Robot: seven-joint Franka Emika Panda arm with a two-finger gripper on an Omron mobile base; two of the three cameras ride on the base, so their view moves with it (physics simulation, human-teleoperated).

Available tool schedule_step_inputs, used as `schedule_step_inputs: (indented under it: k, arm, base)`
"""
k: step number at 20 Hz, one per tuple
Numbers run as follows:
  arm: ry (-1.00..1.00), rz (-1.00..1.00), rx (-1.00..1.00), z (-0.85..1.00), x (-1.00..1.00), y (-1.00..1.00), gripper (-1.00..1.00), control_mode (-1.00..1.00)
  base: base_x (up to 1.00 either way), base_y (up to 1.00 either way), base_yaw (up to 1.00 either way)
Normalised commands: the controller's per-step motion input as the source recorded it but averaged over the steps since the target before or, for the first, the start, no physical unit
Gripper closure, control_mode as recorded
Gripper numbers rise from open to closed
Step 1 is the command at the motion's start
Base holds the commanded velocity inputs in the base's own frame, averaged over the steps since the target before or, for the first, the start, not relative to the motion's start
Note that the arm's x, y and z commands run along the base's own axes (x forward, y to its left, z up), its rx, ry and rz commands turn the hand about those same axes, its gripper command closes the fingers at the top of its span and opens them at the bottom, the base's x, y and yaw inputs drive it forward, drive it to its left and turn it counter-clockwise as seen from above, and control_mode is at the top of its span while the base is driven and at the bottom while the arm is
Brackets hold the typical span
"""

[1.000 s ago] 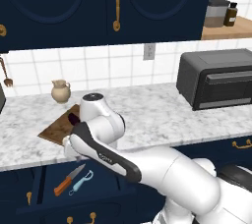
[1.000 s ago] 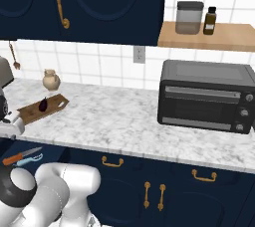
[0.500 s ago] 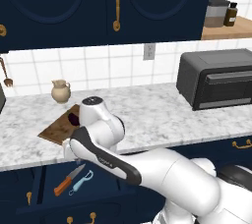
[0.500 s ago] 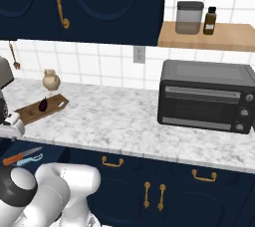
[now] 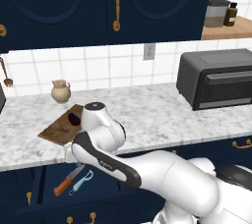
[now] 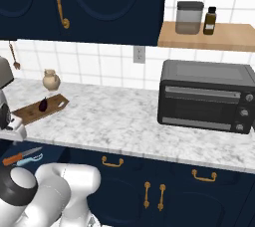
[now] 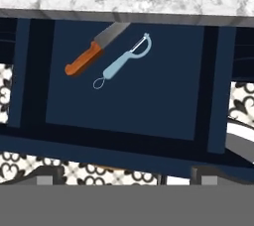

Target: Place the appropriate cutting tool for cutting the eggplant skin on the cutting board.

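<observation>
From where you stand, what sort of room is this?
A kitchen, in a rendered scene: a marble counter under dark blue cabinets, a toaster oven on it, and an open drawer holding a knife and a peeler.

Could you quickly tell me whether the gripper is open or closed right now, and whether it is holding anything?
Gripper: open and holding nothing, above the open drawer where the peeler and knife lie.

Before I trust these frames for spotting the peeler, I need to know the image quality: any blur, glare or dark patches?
Hand view: sharp, evenly lit; the peeler and knife stand out crisply on the dark drawer. Left base view: soft and low in detail, drawer shadowed, peeler small. Right base view: no glare; tools tiny.
</observation>
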Motion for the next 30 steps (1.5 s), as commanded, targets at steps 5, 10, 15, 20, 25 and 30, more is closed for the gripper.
schedule_step_inputs:
  k: [5,10,15,20,25,30]
  arm:
    - [0.00,-0.01,0.04,-0.18,0.00,-0.04,-1.00,-1.00]
    - [-0.02,0.00,0.01,-0.26,0.06,0.00,-1.00,-1.00]
    - [-0.02,0.00,0.00,-0.25,0.13,0.00,-1.00,-1.00]
    - [0.05,0.00,0.00,-0.06,0.03,0.00,-1.00,-1.00]
    - [0.07,0.00,0.00,-0.08,0.00,0.00,-1.00,-1.00]
    - [-0.03,0.00,0.00,-0.25,0.00,0.01,-1.00,-1.00]
  base:
    - [0.00,0.00,0.00]
    - [0.00,0.00,0.00]
    - [0.00,0.00,0.00]
    - [0.00,0.00,0.00]
    - [0.00,0.00,0.00]
    - [0.00,0.00,0.00]
